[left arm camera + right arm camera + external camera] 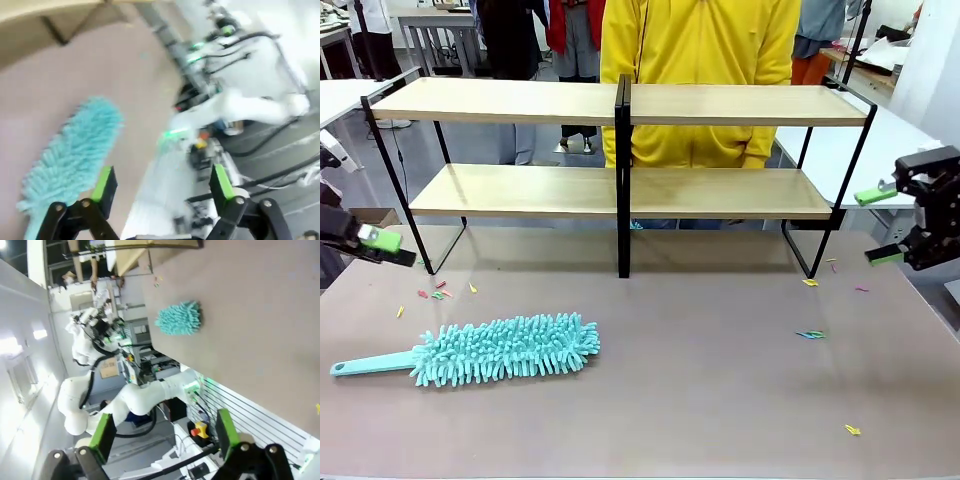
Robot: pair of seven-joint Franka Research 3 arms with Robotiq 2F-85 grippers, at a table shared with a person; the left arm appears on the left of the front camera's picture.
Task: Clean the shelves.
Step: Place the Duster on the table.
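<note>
The shelves (720, 105) are a wide two-tier rack of pale wood boards in a thin black frame, standing at the table's far side. A teal fluffy duster (505, 348) lies on the brown tabletop in front of them at the left, handle pointing left. The same duster (70, 160) lies beyond my left fingertips, and again farther off as the duster (180, 318). My left gripper (382, 248) hangs open at the table's left edge, apart from the duster. My right gripper (880, 225) is open off the right edge. Both hold nothing.
A person in a yellow top (700, 60) stands behind the rack. Small coloured scraps (438, 292) lie near the rack's left foot, and more scraps (810, 334) dot the right side of the table (720, 400).
</note>
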